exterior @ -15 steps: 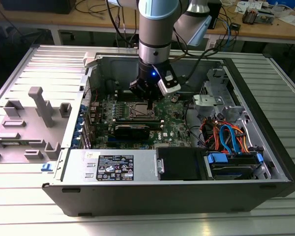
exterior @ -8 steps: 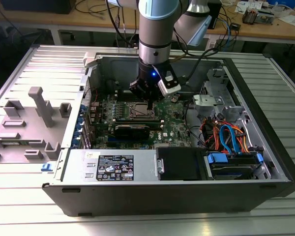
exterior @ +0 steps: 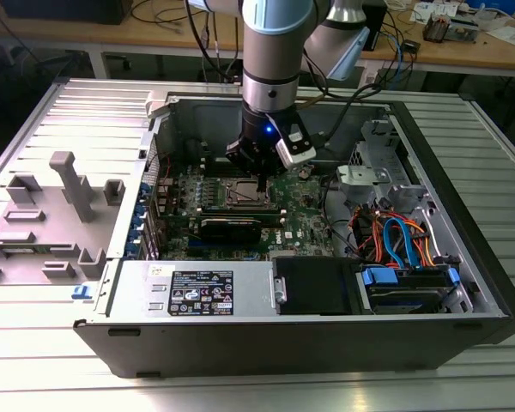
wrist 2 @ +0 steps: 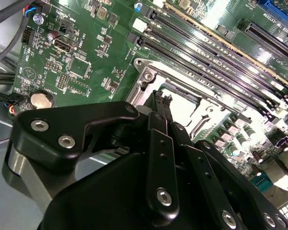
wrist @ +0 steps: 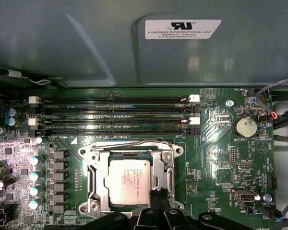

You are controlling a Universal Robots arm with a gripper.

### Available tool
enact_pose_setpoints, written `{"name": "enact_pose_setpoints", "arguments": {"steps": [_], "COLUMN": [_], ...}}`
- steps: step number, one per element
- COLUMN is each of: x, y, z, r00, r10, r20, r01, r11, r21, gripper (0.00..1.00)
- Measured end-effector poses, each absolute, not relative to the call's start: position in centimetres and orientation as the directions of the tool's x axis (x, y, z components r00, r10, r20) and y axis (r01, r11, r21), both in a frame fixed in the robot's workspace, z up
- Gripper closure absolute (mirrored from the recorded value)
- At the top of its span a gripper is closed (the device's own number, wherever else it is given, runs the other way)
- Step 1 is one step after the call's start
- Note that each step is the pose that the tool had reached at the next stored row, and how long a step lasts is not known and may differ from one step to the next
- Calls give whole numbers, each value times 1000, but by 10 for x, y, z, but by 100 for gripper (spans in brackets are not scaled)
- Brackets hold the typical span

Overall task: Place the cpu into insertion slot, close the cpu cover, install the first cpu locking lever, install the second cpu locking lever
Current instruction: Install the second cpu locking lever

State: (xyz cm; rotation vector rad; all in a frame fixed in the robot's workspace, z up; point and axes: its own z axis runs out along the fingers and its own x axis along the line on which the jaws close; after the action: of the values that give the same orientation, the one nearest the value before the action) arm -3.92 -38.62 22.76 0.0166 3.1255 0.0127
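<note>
The cpu (wrist: 128,179), a silver-grey square chip, lies in the insertion slot (wrist: 89,154) on the green board. The cpu cover (wrist: 99,181), a silver frame, lies flat around the chip, which shows through its window. A thin wire locking lever (wrist: 134,143) runs along the socket's edge on the memory-slot side. My gripper (wrist: 160,196) is down at the opposite edge of the socket, its black fingertips (wrist 2: 159,101) pressed together and shut, touching or just above the cover's rim. In the exterior view the gripper (exterior: 262,178) hangs over the insertion slot (exterior: 243,194).
Long black memory slots (wrist: 115,117) lie beside the socket. A coin battery (wrist: 244,127) and small connectors sit on the board. Blue-capped capacitors (wrist: 36,175) line the other side. The open case wall (exterior: 266,107), a drive bay with orange and blue cables (exterior: 395,240) and a black shroud (exterior: 232,227) surround the board.
</note>
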Motion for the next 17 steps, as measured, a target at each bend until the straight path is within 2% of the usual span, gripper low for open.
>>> {"name": "enact_pose_setpoints", "arguments": {"steps": [17], "x": [-39], "y": [-407], "z": [239], "r00": [-1000], "r10": [11], "r20": [-1], "r01": [11], "r11": [1000], "r21": [8], "gripper": [89]}}
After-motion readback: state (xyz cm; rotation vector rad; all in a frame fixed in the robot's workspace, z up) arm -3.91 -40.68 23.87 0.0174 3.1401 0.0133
